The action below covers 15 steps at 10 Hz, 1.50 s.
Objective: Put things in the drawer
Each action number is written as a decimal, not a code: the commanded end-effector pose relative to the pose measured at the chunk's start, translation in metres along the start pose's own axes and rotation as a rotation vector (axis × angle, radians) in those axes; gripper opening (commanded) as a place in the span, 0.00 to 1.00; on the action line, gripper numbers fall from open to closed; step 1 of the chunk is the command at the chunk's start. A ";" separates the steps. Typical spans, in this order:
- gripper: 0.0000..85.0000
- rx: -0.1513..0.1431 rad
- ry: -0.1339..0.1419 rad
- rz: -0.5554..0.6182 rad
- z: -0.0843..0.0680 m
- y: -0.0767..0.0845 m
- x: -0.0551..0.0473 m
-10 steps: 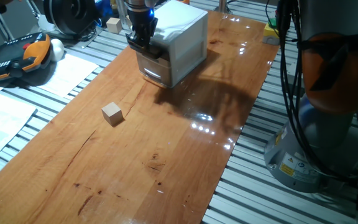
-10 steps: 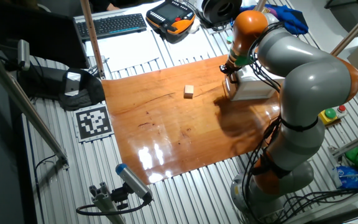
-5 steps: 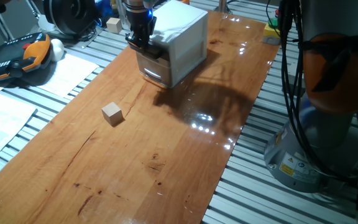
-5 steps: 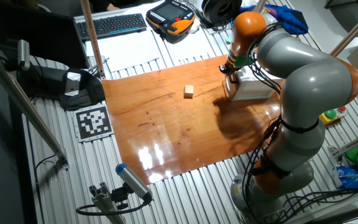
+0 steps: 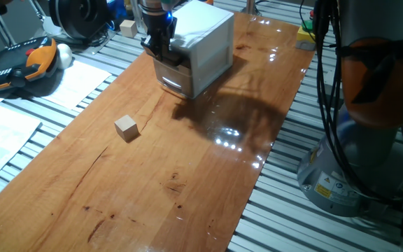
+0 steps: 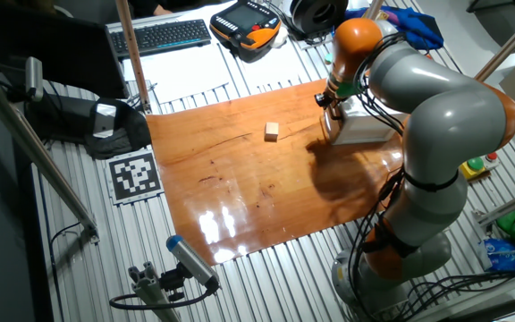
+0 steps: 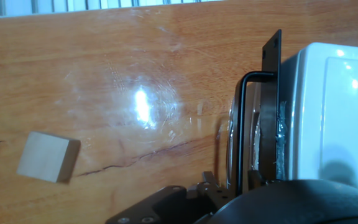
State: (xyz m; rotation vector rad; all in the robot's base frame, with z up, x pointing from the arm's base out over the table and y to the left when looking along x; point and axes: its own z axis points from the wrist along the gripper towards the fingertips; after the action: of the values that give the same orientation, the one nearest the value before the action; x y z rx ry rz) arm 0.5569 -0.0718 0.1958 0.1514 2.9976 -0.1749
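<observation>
Small pale beige wooden cube [image 5: 126,127] lying alone on the orange-brown wooden tabletop [image 5: 187,168], well apart from the black two-finger pincer [image 5: 156,49], out in front of it. Pincer down at the dark handle bar [image 7: 244,124] of the upper drawer [image 5: 168,66] of the small white boxy cabinet [image 5: 201,42]; partly open. Cube likely light, rigid, not fragile, faces plain and probably a little slick. Best taken squarely across two opposite flat faces, mid-height.

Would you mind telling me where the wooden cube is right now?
The wooden cube lies alone on the bare wooden tabletop, well in front of the white cabinet, where the claw is; the hand view shows it at lower left.
</observation>
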 end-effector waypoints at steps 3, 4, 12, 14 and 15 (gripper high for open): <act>0.40 0.003 -0.007 0.004 0.005 -0.005 0.001; 0.40 0.001 -0.007 0.002 0.006 -0.005 0.001; 0.40 0.004 -0.012 0.010 0.013 -0.006 0.000; 0.40 0.003 -0.015 0.008 0.016 -0.006 0.000; 0.40 0.003 -0.015 0.007 0.016 -0.006 0.000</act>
State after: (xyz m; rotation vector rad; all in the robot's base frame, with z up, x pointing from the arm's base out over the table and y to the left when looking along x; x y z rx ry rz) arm 0.5584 -0.0801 0.1808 0.1595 2.9818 -0.1794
